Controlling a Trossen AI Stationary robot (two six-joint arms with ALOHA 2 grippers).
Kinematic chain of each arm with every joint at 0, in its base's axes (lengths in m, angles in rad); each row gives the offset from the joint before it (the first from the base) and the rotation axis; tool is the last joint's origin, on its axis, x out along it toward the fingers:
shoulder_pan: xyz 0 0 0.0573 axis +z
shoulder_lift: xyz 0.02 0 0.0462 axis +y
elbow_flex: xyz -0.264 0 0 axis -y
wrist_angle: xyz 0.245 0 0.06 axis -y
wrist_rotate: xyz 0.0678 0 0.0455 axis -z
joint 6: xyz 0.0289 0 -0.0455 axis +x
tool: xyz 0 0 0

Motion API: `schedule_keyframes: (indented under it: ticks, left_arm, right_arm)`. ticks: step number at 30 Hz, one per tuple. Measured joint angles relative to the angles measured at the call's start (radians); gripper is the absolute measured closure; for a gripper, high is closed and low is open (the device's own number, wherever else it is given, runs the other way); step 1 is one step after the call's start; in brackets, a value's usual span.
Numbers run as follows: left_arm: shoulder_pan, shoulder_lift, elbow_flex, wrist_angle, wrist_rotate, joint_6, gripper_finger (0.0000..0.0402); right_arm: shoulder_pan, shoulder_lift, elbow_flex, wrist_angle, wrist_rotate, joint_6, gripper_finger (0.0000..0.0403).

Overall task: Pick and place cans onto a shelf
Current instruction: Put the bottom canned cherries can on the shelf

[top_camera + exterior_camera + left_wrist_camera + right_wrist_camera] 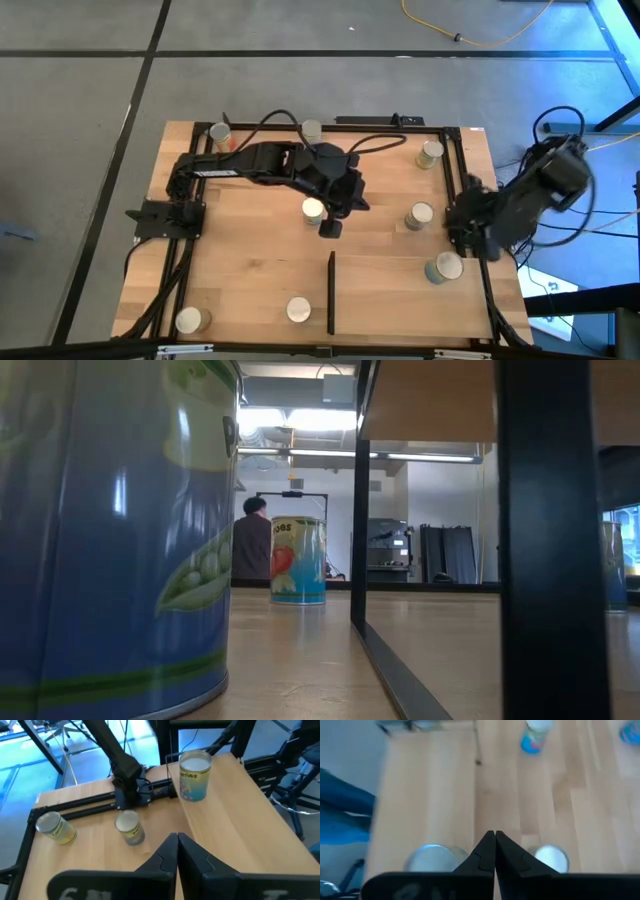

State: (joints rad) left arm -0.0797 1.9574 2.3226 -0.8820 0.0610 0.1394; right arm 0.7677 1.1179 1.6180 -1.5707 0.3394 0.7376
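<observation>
1. High view: the table [250,270] is a plank-patterned wooden top in a black frame. It stands on a grey floor with a yellow cable lying beyond it.
2. The shelf [400,295] is a plain wood panel with a black bar [331,290] on the edge facing the table's middle. The low view shows it raised on black posts.
3. The left arm reaches to the middle of the table, not far from the shelf's bar. The left gripper [331,226] has its fingers pressed together on nothing, as its wrist view shows.
4. The right arm hangs at the table's edge, beside the shelf's far corner. The right gripper [462,228] is also closed and empty.
5. One can [445,267] stands on the shelf near that corner.
6. The nearest loose can [313,208] stands upright, its long axis vertical. It is just beside the left gripper, on the side away from the shelf. The left arm is clearly the nearer one to it. I judge the gripper must open and shift away from the shelf before it can take this can.
7. Another can [420,215] stands just off the shelf, near the right gripper.
8. Four more cans stand farther from the shelf around the table's rim, and one stands close beside the shelf's black bar.
9. Low view: a person [252,545] stands in the room behind.
</observation>
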Motion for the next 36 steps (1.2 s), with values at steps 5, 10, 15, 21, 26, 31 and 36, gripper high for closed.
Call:
schedule_keyframes:
  ticks: [5, 10, 15, 21, 26, 31, 36]
  left_arm:
    - [-0.002, 0.000, 0.000, 0.000, -0.013, 0.000, 0.0401]
    - [-0.001, 0.000, 0.000, 0.000, -0.020, -0.003, 0.0401]
    - [-0.001, 0.000, 0.000, -0.005, -0.020, -0.003, 0.0401]
    - [-0.001, 0.000, 0.000, -0.023, -0.020, -0.003, 0.0401]
    - [-0.001, 0.000, 0.000, -0.025, -0.020, -0.002, 0.0401]
    - [-0.001, 0.000, 0.000, -0.025, -0.020, -0.002, 0.0401]
    - [-0.001, 0.000, 0.000, -0.025, -0.020, 0.001, 0.0401]
  right_arm:
    - [0.000, -0.001, -0.137, 0.075, -0.027, 0.055, 0.0398]
    - [-0.003, 0.000, -0.201, 0.239, -0.028, 0.005, 0.0398]
    - [-0.028, 0.004, -0.275, 0.333, -0.074, 0.068, 0.0398]
    - [-0.064, 0.041, -0.325, 0.370, -0.171, 0.077, 0.0398]
    - [-0.073, 0.074, -0.325, 0.369, -0.220, 0.086, 0.0398]
    - [-0.074, 0.076, -0.324, 0.362, -0.273, 0.149, 0.0398]
    - [-0.074, 0.076, -0.323, 0.356, -0.316, 0.182, 0.0398]
